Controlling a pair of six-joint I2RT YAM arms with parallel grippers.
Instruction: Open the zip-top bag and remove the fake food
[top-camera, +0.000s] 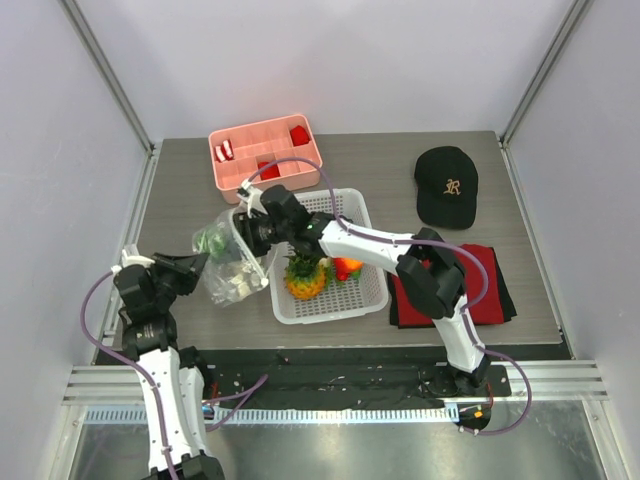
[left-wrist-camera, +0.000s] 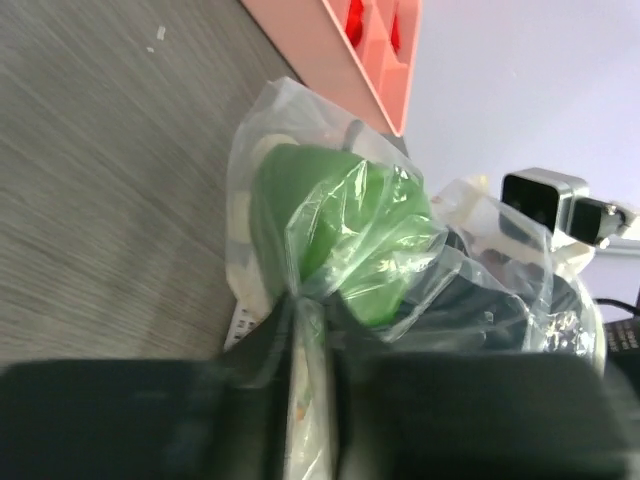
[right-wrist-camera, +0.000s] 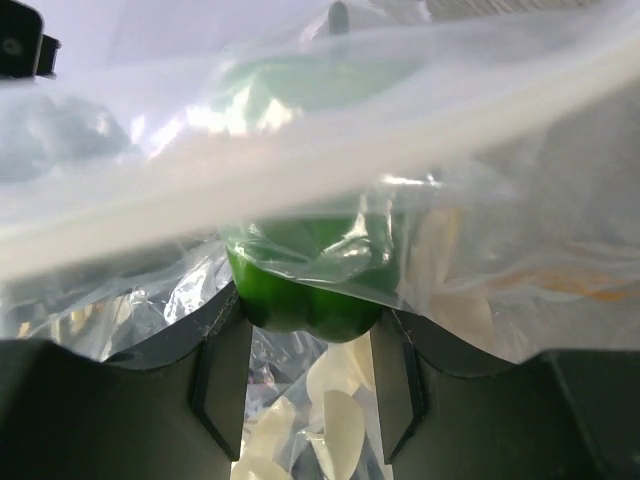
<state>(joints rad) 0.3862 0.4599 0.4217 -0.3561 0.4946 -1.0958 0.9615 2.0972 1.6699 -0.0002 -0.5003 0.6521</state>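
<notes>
The left gripper fills the bottom of its wrist view, its dark fingers closed narrow on a fold of the bag. The bag is held up above the table, left of the basket. The right gripper reaches into it, its fingers standing apart. The green fruit sits at their tips under a layer of plastic; I cannot tell whether they squeeze it. Whitish pieces lie deeper in the bag. The pineapple and tomato lie in the basket. A pink tray stands behind it, and a cap lies far right.
</notes>
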